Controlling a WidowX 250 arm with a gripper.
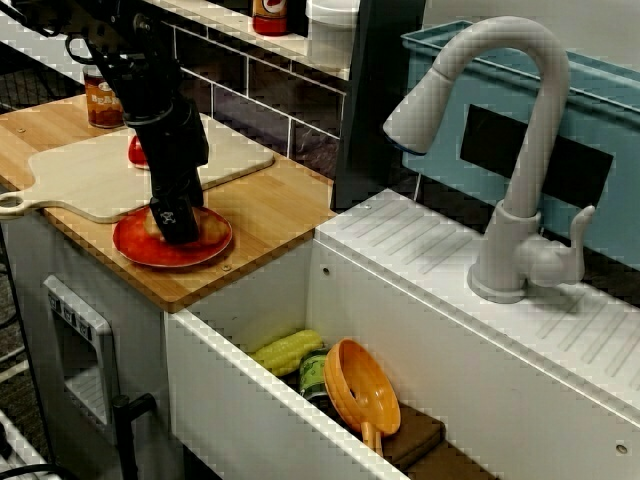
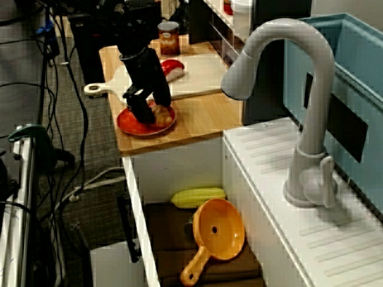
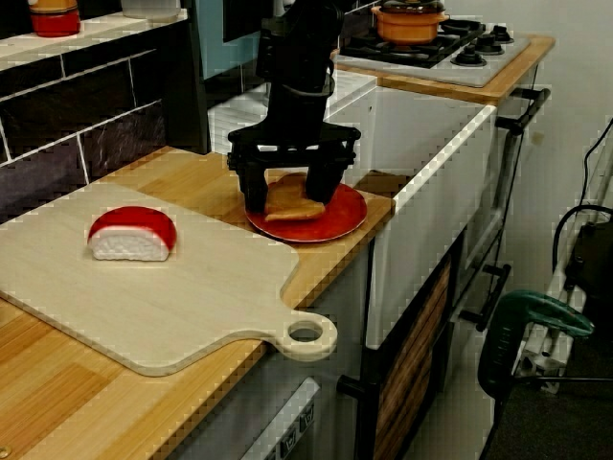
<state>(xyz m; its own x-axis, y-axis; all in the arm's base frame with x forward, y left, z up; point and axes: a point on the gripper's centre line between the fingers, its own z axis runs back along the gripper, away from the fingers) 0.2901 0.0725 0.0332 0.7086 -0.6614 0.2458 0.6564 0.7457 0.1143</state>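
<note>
While upright over the red plate (image 3: 347, 218), gripper (image 3: 287, 196) stands with jaws apart, flanking a tan bread slice (image 3: 305, 207) | slice lies flat on plate, both edges reachable | sushi piece (image 3: 132, 233) on cutting board (image 3: 172, 307) nearby.

Fingers (image 2: 142, 109) straddle brown food piece (image 2: 160, 116) on red plate (image 2: 133, 127); cutting board (image 2: 203, 75) behind.

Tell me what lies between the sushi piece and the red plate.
Between sushi piece and red plate: only bare cutting board and a counter strip, per the view along the counter.
</note>
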